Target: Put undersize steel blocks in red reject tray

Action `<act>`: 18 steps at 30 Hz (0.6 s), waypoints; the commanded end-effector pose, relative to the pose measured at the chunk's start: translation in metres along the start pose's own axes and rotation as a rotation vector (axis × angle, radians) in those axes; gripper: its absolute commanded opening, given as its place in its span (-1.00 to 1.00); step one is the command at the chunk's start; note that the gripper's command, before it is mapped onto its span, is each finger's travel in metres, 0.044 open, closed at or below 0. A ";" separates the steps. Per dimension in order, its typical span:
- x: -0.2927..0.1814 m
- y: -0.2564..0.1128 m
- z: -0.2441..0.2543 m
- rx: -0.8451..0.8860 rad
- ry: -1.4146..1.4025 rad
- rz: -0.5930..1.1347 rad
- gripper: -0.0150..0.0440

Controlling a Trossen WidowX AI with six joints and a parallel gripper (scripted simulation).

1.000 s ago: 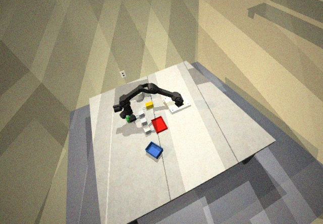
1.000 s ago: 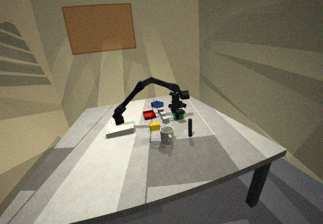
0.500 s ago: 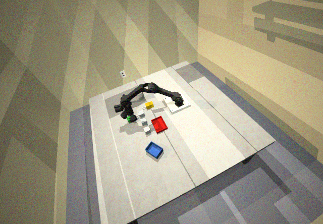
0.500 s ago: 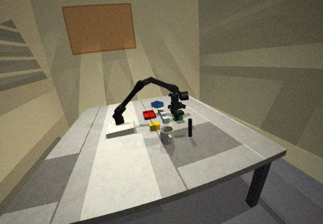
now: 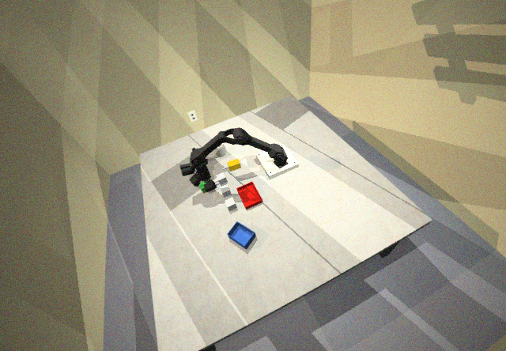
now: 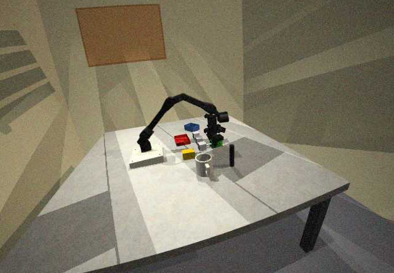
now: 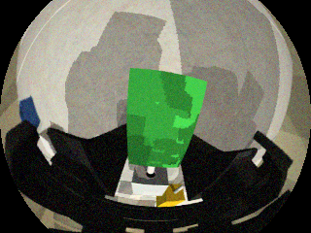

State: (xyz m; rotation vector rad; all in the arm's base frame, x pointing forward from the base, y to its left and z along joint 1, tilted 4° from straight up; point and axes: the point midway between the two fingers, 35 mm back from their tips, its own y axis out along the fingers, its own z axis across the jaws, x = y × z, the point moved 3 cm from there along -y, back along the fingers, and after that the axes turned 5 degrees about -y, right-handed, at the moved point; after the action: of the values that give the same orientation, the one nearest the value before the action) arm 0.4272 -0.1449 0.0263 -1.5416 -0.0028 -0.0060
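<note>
From where I stand, the black arm (image 5: 239, 135) (image 6: 182, 96) reaches out from its white base plate (image 5: 292, 169) (image 6: 135, 162), arches over the table (image 5: 310, 232) (image 6: 188, 206) and points its gripper (image 5: 206, 184) (image 6: 217, 140) (image 7: 155, 127) down. The gripper is clamped on the green gauge (image 5: 202, 186) (image 6: 219, 142) (image 7: 162, 116). In the wrist view the gauge's green body sits right between the two black fingers, one at either side of it, and a pale pin shows at its lower end, pointing toward the side where the yellow block is.

Three pale steel blocks stand in a row on the table just beside the gripper, on the side nearer the red tray: a first block (image 5: 221, 178) (image 6: 201, 145), a middle block (image 5: 225, 190) (image 6: 198, 140) and an end block (image 5: 231, 205) (image 6: 195, 135). The first one is the closest to the gauge. I cannot tell from here which holes are too small.

The red tray (image 5: 249, 195) (image 6: 181, 139) lies near the row, and I see no block in it. The blue tray (image 5: 241, 235) (image 6: 191, 126) sits past the end of the row. A yellow block (image 5: 233, 164) (image 6: 188, 154) (image 7: 171, 197) rests near the first block, with a mug (image 5: 220, 151) (image 6: 203, 165) beyond it and a black upright cylinder (image 6: 231, 155) off to the mug's side.
</note>
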 end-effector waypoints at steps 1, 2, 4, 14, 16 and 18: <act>0.000 -0.005 0.001 0.000 0.004 -0.020 -0.49; 0.000 -0.005 0.001 0.000 0.004 -0.020 -0.49; 0.000 -0.005 0.001 0.000 0.004 -0.020 -0.49; 0.004 -0.008 0.000 0.000 0.004 -0.021 -0.49; 0.005 -0.009 -0.001 0.000 0.004 -0.021 -0.49; 0.005 -0.009 -0.001 0.000 0.004 -0.021 -0.49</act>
State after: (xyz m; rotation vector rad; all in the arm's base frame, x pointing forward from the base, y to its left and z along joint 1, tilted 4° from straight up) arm 0.4292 -0.1455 0.0303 -1.5433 -0.0086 -0.0117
